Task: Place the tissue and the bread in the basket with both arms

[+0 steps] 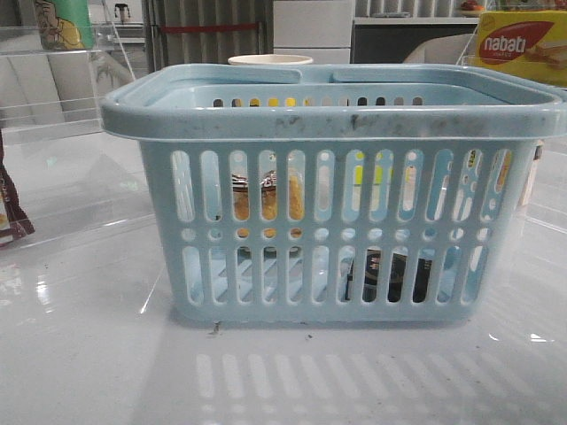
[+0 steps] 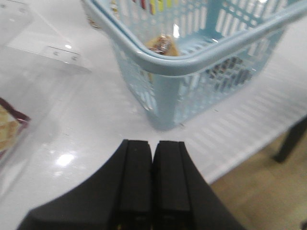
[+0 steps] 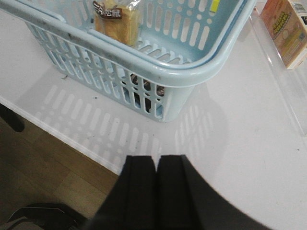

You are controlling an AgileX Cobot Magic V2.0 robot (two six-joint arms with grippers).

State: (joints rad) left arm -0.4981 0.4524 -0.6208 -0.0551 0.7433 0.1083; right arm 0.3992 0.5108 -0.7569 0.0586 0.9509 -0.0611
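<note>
The light-blue basket [image 1: 337, 115] stands in the middle of the white table. The bread [image 1: 266, 197] leans inside it on the left, seen through the slots; it also shows in the right wrist view [image 3: 117, 21] and in the left wrist view [image 2: 163, 45]. The dark tissue pack [image 1: 390, 276] lies on the basket floor at the right; it shows through the slots in the right wrist view [image 3: 141, 91] and the left wrist view [image 2: 230, 72]. My left gripper [image 2: 152, 143] is shut and empty, back from the basket's corner. My right gripper [image 3: 157, 159] is shut and empty over the table's front edge.
A yellow-red nabati box [image 1: 523, 46] stands at the back right on a clear shelf. A dark maroon packet [image 1: 11, 212] lies at the left edge under clear plastic. A carton [image 3: 286, 26] stands right of the basket. A pale cup [image 1: 270, 60] is behind the basket.
</note>
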